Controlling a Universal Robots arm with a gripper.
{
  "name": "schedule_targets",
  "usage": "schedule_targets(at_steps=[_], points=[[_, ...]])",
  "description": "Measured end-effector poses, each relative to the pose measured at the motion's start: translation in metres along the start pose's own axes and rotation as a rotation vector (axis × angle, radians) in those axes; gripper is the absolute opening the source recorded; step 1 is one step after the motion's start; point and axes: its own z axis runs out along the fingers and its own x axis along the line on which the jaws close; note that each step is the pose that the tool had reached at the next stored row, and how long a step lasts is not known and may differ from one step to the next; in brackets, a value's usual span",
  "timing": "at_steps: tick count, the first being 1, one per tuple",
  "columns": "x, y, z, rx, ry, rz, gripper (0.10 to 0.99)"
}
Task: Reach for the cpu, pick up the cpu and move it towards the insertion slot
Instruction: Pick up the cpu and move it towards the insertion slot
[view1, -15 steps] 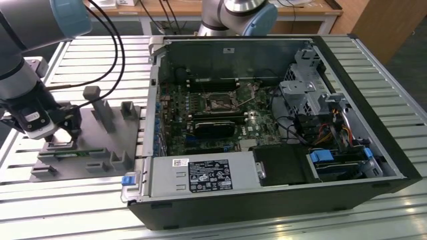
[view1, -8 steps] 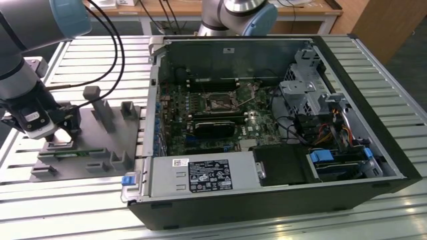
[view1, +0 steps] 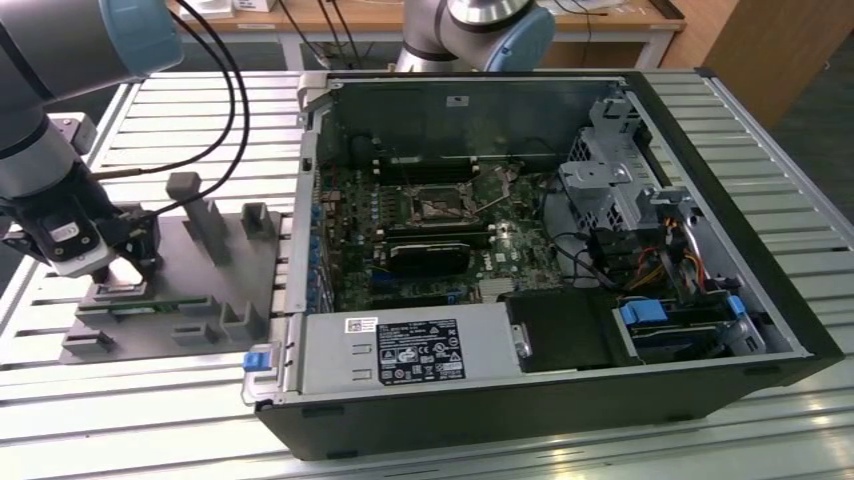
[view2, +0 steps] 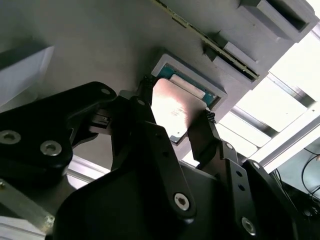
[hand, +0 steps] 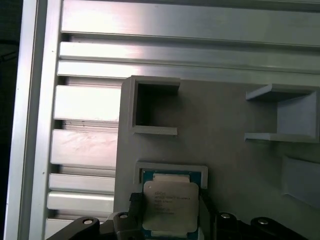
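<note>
A: Gripper (view2: 176, 104) condition?
B: Its fingers pinched the cpu (hand: 170, 204) by opposite edges, at the recess of the grey tray (hand: 225, 150).
A: Insertion slot (view1: 437, 206)?
B: It lay well apart from the gripper, inside the open computer case (view1: 787, 290).

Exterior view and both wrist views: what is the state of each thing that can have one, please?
tool: shut on the cpu, one finger at each edge.
cpu: held, metal top up, seemingly just over its recess in the grey holder.
insertion slot: looks empty, dark centre.
computer case: lying on its side, open.
square pocket in the holder: empty.
</note>
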Motion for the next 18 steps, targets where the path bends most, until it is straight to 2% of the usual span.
schedule_targets(at_steps=[18], points=[[0.0004, 0.0014, -0.0331, -0.002, 0.0006, 0.000, 0.533]])
